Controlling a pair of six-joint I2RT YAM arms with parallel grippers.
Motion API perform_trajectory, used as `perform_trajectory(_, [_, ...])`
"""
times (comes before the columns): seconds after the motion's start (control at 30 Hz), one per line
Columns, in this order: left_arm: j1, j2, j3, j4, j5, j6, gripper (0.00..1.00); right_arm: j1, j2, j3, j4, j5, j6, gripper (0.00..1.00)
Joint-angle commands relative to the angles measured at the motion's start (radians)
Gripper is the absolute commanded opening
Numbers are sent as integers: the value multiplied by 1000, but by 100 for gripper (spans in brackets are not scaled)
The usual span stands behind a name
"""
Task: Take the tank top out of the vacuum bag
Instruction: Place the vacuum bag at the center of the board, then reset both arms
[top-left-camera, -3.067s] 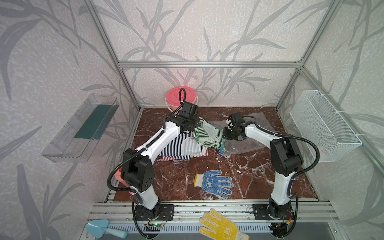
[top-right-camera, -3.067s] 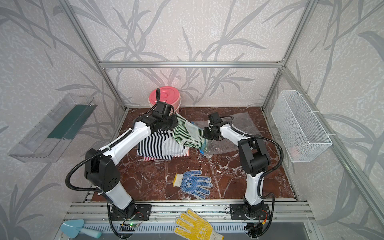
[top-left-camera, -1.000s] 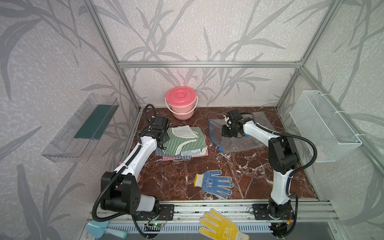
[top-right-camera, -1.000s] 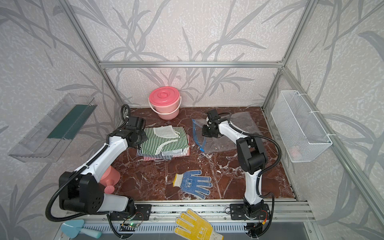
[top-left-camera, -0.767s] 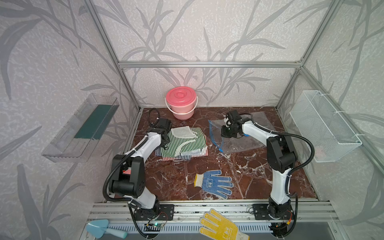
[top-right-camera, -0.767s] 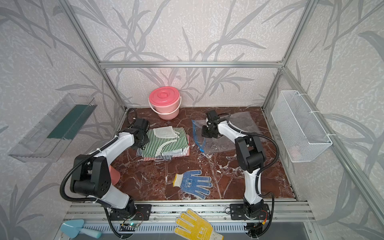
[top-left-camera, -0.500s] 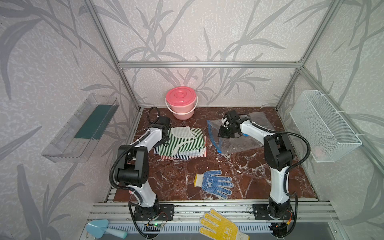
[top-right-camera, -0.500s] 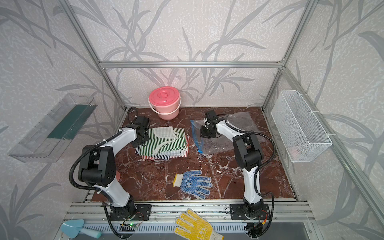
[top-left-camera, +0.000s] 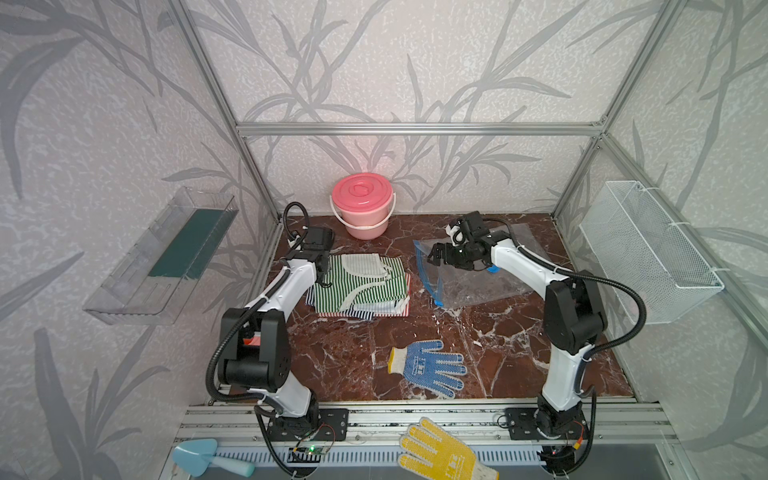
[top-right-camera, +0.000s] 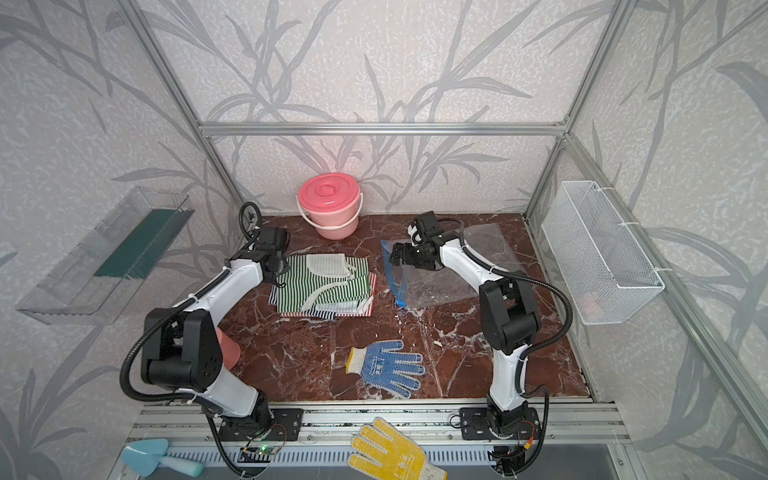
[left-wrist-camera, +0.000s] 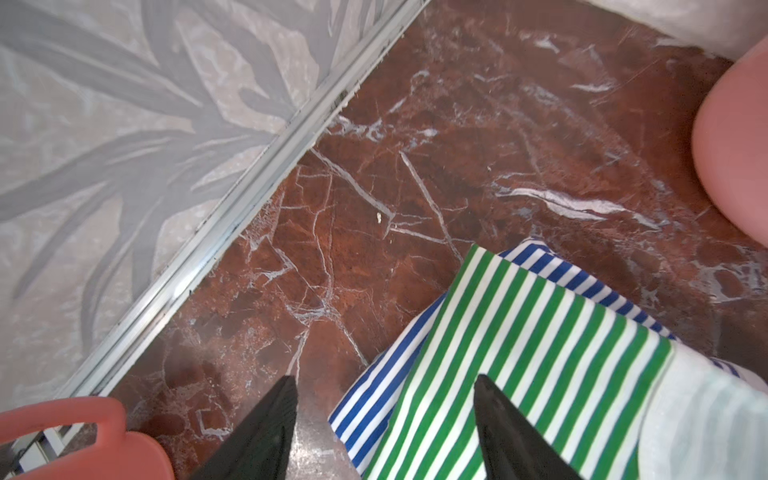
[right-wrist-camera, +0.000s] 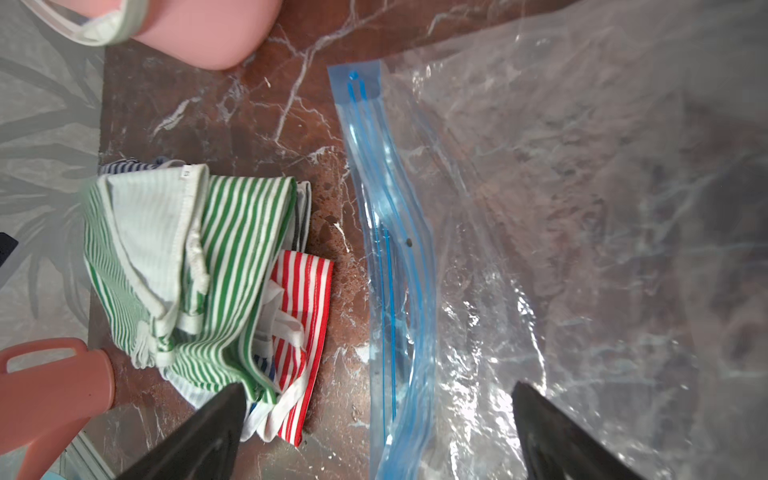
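Observation:
The green-and-white striped tank top (top-left-camera: 361, 286) (top-right-camera: 328, 286) lies folded on top of a pile of blue- and red-striped tops, outside the vacuum bag (top-left-camera: 478, 278) (top-right-camera: 440, 274). The bag lies flat and looks empty, with its blue zip strip (right-wrist-camera: 386, 249) facing the pile. My left gripper (left-wrist-camera: 384, 382) (top-left-camera: 323, 270) hangs open over the pile's left edge, one finger above the green stripes and the other above bare marble. My right gripper (right-wrist-camera: 378, 386) (top-left-camera: 434, 257) stands wide open just above the zip strip, holding nothing.
A lidded pink bucket (top-left-camera: 362, 203) stands at the back wall. A pink cup (top-right-camera: 228, 349) sits by the left arm's base. A blue glove (top-left-camera: 428, 368) lies at the front, with a yellow glove (top-left-camera: 440, 453) and a trowel (top-left-camera: 203, 457) on the rail. A wire basket (top-left-camera: 648, 249) hangs on the right wall.
The left gripper carried the green tank top from the bag's mouth to the pile and let go. The right gripper let go of the bag. Both jaws have opened.

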Motion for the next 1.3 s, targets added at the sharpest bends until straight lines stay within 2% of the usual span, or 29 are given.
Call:
perform_trajectory(0.0, [3, -106, -108, 195, -78, 115, 70, -3, -122, -75, 84, 62, -25, 99])
perform_trajectory(0.1, [20, -201, -266, 461, -61, 255, 73, -9, -208, -173, 180, 147, -35, 99])
perform_trajectory(0.13, [38, -217, -307, 527, -39, 284, 77, -10, -241, -212, 215, 178, -42, 99])
perform_trajectory(0.23, [95, -212, -364, 608, 37, 328, 78, -10, -332, -340, 337, 295, -71, 99])
perform_trajectory(0.4, [115, -184, -461, 754, 106, 399, 85, -10, -491, -602, 650, 458, -155, 99])
perform_trajectory(0.5, [129, -172, -489, 803, 167, 380, 85, -11, -551, -744, 840, 550, -210, 99])
perform_trajectory(0.53, [133, -165, -482, 787, 208, 385, 85, -13, -562, -766, 855, 576, -220, 99])
perform_trajectory(0.63, [134, -130, -497, 815, 235, 384, 86, -16, -567, -768, 816, 618, -289, 99])
perform_trajectory(0.67, [134, -118, -517, 855, 247, 391, 98, -17, -565, -769, 811, 649, -303, 99])
perform_trajectory(0.8, [130, -53, -540, 940, 266, 401, 99, -18, -561, -815, 858, 786, -369, 99])
perform_trajectory(0.83, [127, -25, -515, 921, 302, 429, 99, -18, -558, -829, 876, 806, -392, 99])
perform_trajectory(0.9, [88, 3, -466, 855, 256, 464, 99, -18, -550, -839, 886, 829, -425, 99])
perform_trajectory(0.97, [59, 2, -480, 878, 218, 486, 99, -18, -543, -856, 910, 860, -432, 99])
perform_trajectory(1.17, [70, -68, -664, 1146, 273, 482, 99, -18, -559, -1004, 1154, 916, -504, 99])
perform_trajectory(1.27, [81, -28, -727, 1306, 302, 486, 99, -26, -596, -1076, 1204, 911, -520, 99])
